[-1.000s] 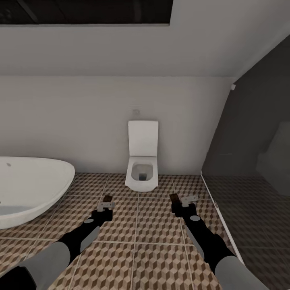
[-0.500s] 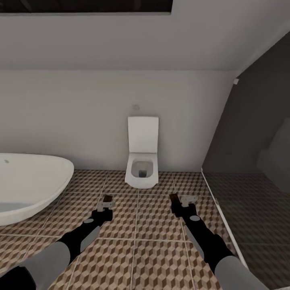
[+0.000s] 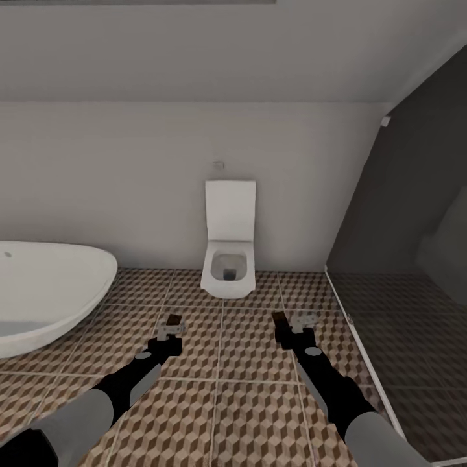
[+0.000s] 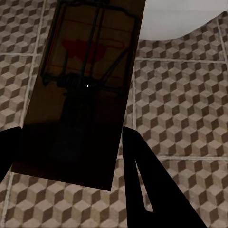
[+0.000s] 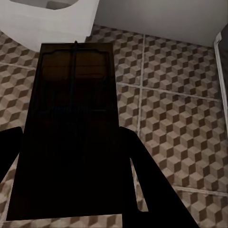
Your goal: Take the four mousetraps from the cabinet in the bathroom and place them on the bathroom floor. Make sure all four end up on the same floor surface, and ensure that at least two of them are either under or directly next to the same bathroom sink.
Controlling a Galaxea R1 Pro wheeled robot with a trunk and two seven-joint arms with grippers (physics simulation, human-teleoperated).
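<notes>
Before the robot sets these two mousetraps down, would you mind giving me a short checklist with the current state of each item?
1. Left gripper holds a mousetrap: ok.
2. Right gripper holds the other mousetrap: ok.
3. Bathroom floor beneath both grippers bare of obstacles: ok.
4. Sink in sight for placing traps beside it: not ok; there are a bathtub and a toilet.
5. Other two mousetraps already on this floor: cannot tell.
</notes>
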